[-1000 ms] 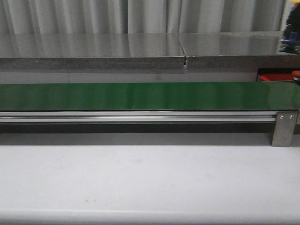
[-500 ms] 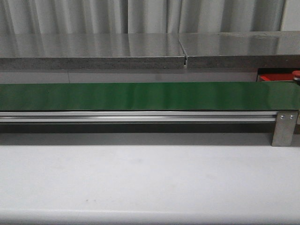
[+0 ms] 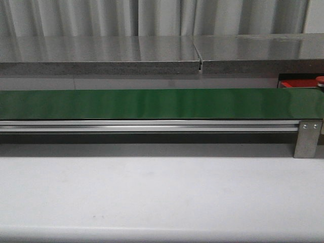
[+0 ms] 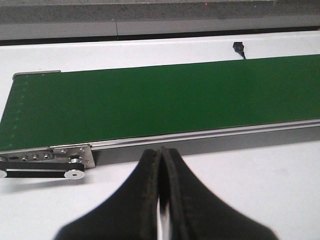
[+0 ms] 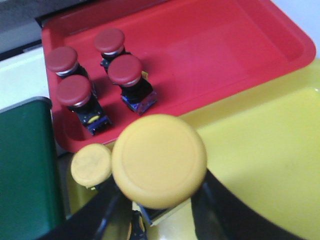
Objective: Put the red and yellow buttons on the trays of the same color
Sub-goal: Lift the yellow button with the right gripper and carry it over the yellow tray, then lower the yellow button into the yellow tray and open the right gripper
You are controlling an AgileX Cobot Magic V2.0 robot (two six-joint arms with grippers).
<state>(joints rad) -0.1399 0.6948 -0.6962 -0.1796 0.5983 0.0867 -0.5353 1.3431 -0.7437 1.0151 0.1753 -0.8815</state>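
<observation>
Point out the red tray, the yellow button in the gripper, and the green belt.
red tray [image 5: 215, 55]: right wrist view, bare floor of the tray.
yellow button [image 5: 159, 160]: right wrist view, middle of its round cap.
green belt [image 3: 152, 104]: front view, middle of the belt's surface.

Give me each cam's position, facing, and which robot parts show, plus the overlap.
Front: looks forward over the white table at the green belt; no robot parts; red tray corner at far right.
Left wrist: above the table, facing the belt's end; shut left pincer in view.
Right wrist: looks down on the red tray, four red buttons, yellow tray; right pincer holds a yellow button.
Shared: the green belt shows in all three; the red tray in the front and right wrist views.
</observation>
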